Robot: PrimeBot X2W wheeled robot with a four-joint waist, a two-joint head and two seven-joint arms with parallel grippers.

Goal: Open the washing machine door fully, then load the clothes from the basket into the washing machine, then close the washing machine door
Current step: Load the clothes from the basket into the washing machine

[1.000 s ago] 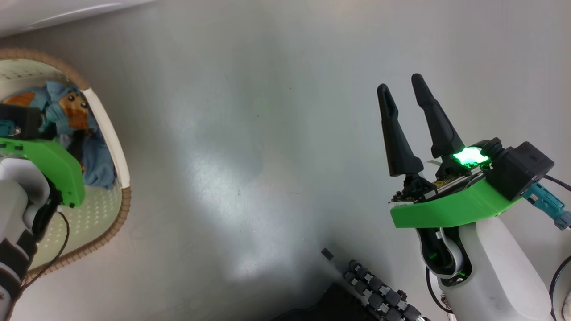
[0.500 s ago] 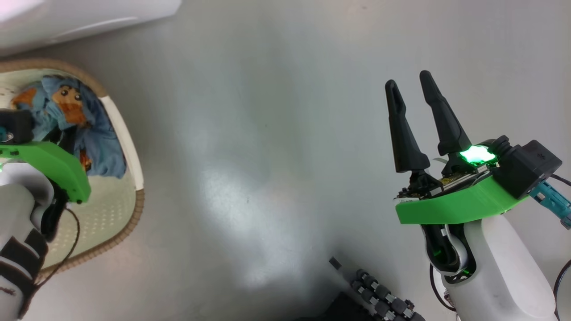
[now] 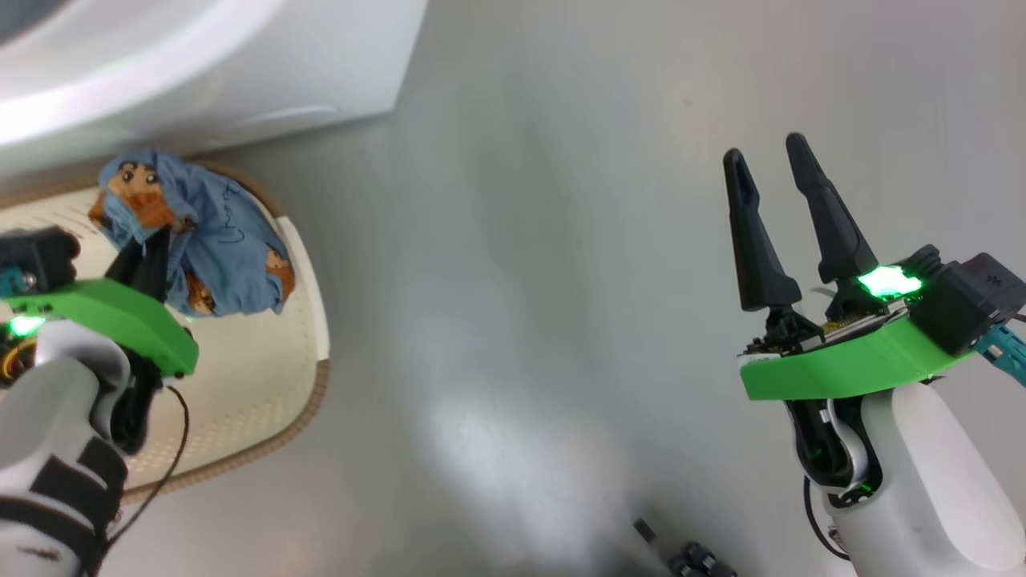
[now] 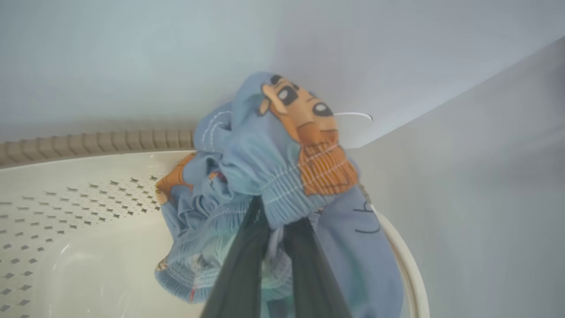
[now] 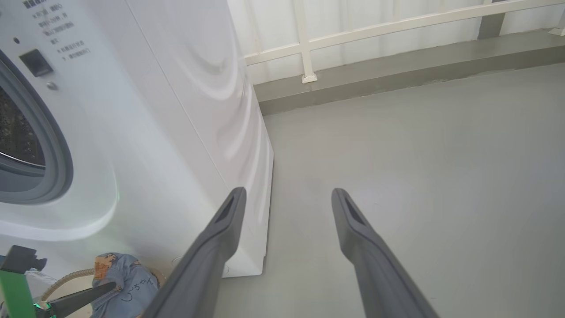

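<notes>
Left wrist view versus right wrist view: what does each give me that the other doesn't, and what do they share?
Left wrist: close up, the left gripper shut on the clothes, bunched over the perforated floor of the basket. Right wrist: the right gripper open over the grey floor, the washing machine with its grey gasket, a white railing. Both: the held clothes and the brown rim of the basket.
</notes>
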